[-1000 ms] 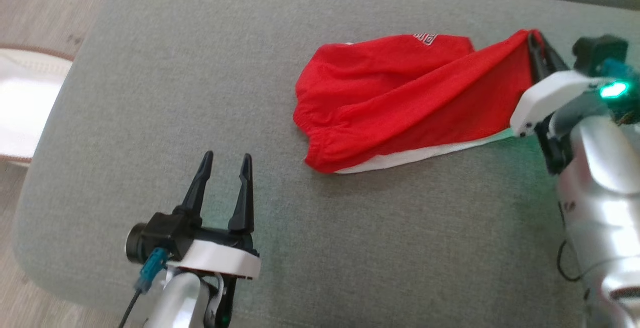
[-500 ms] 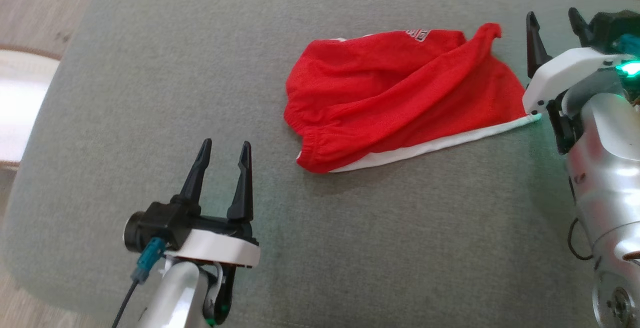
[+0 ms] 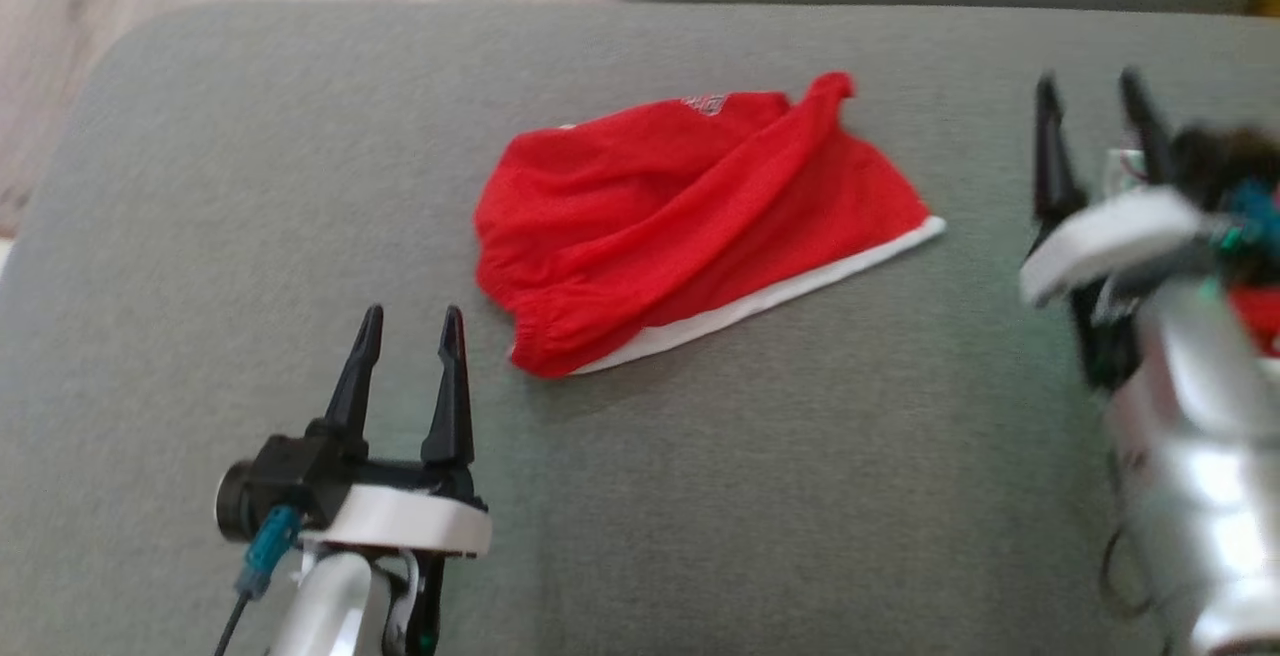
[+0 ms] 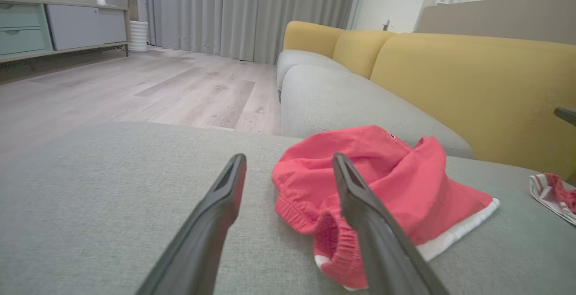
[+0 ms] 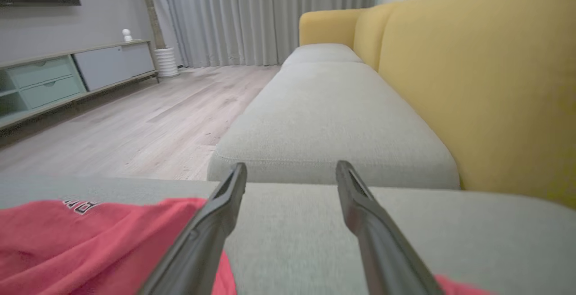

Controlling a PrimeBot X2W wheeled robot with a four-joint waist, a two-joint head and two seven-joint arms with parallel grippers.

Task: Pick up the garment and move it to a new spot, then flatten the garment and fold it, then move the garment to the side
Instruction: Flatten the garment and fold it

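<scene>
**Operator:** Report the work surface and the workpiece.

**Technician:** The grey sofa seat [image 3: 250,186] carries the load. The red garment [image 3: 690,226] lies bunched on it, toward 12 o'clock from the middle of the head view. It touches neither end effector.

**Operator:** End effector status?

**Technician:** The left end effector [image 3: 412,316] stands at 7 o'clock of the garment, jaws apart and empty. The right end effector [image 3: 1088,84] stands at 3 o'clock, well clear of the cloth, jaws apart and empty. Its outline is blurred.

**Operator:** Hazards for flattening?

**Technician:** Three, by judgement.
1. The layers overlap along a diagonal ridge. A pinch there likely takes two layers and locks the crease in.
2. A pull from one side only likely drags the whole piece across the seat instead of spreading it.
3. A small striped cloth [image 4: 555,194] lies at 3 o'clock, near the right arm. A low sweep may snag it.

The white hem [image 3: 760,301] and the raised tip [image 3: 835,86] appear the cleanest grasp points.
</scene>
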